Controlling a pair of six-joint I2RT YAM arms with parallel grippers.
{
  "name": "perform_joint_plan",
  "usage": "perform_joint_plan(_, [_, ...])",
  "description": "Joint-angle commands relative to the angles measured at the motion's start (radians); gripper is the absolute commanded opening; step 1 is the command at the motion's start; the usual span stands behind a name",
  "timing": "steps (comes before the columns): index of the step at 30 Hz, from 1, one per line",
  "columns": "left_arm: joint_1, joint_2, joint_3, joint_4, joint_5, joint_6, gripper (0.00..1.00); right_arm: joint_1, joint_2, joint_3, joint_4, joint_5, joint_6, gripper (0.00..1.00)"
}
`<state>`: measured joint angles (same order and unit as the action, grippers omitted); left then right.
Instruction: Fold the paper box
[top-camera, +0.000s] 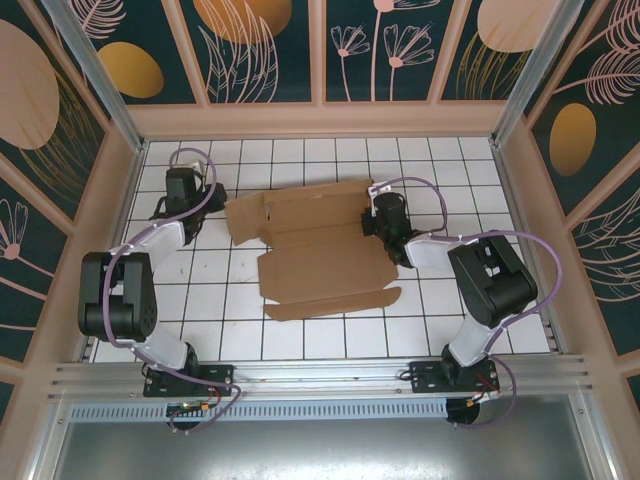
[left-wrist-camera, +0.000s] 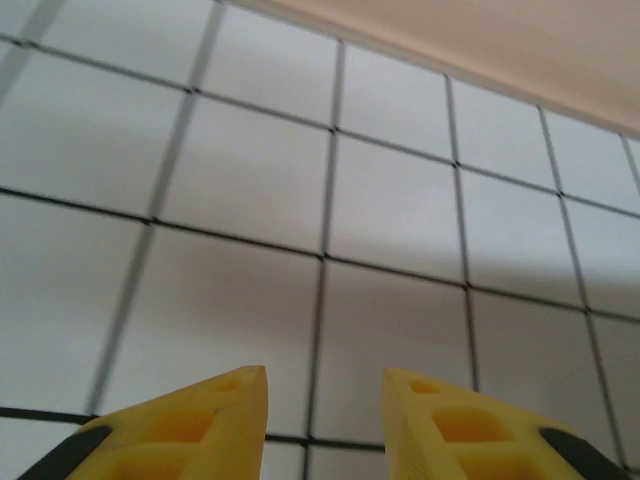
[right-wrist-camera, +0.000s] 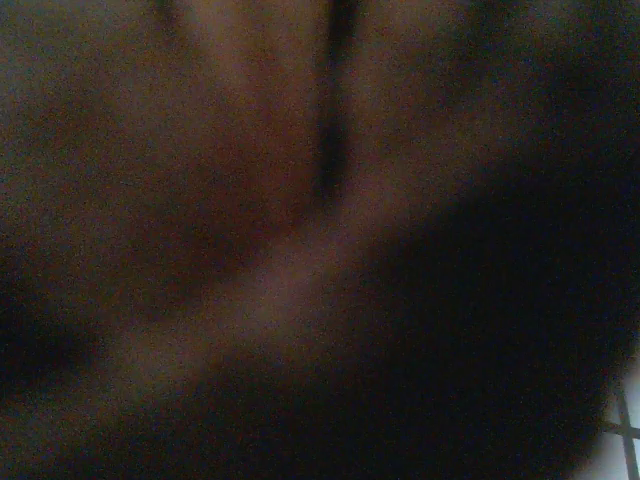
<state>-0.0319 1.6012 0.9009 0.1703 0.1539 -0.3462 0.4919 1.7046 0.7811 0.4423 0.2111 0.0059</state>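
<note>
Paper box (top-camera: 320, 265): one item, plain brown die-cut cardboard, lying opened out near the middle of the white tiled table (top-camera: 300, 155), between the two arms.

Condition: mostly flat. Creases and slots show across the sheet. A long narrow flap runs along its near edge and smaller tabs stick out at the far left. The far wall stands raised, but no closed box shape can be made out.

Progress, as judged: early. The sheet is laid out and one arm is on it. Raising the other sides, tucking the tabs and closing the lid all appear to be left.

Tools: two.
- Left gripper (left-wrist-camera: 325, 390): one, over bare tiles just beside the sheet's far-left tabs and apart from them. Its yellow fingertips (left-wrist-camera: 235, 400) stand narrowly apart with nothing between them.
- Right gripper (top-camera: 375, 220): one, down on the right-hand part of the sheet, jaws closed. Its wrist view is a dark brown blur of cardboard close to the lens. Whether an edge is pinched cannot be told.

Count: one cardboard sheet, two grippers, one table.
</note>
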Motion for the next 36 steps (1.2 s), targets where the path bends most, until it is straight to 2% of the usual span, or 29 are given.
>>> perform_joint_plan(1, [-0.001, -0.023, -0.065, 0.092, 0.249, -0.05, 0.36, 0.005, 0.001, 0.032, -0.022, -0.014, -0.007, 0.0])
perform_joint_plan(5, [-0.003, -0.057, -0.117, 0.113, 0.315, -0.101, 0.35, 0.004, 0.007, 0.043, -0.025, -0.021, -0.006, 0.0])
perform_joint_plan(8, [-0.016, -0.087, -0.144, 0.09, 0.322, -0.13, 0.35, 0.004, 0.011, 0.042, -0.026, -0.025, -0.005, 0.0])
perform_joint_plan(15, [-0.147, -0.109, -0.124, 0.001, 0.328, -0.045, 0.41, 0.005, 0.029, 0.048, -0.026, -0.028, 0.002, 0.0])
perform_joint_plan(36, [-0.21, -0.189, -0.128, -0.19, 0.283, -0.022, 0.41, -0.005, 0.048, 0.061, -0.042, 0.001, 0.025, 0.0])
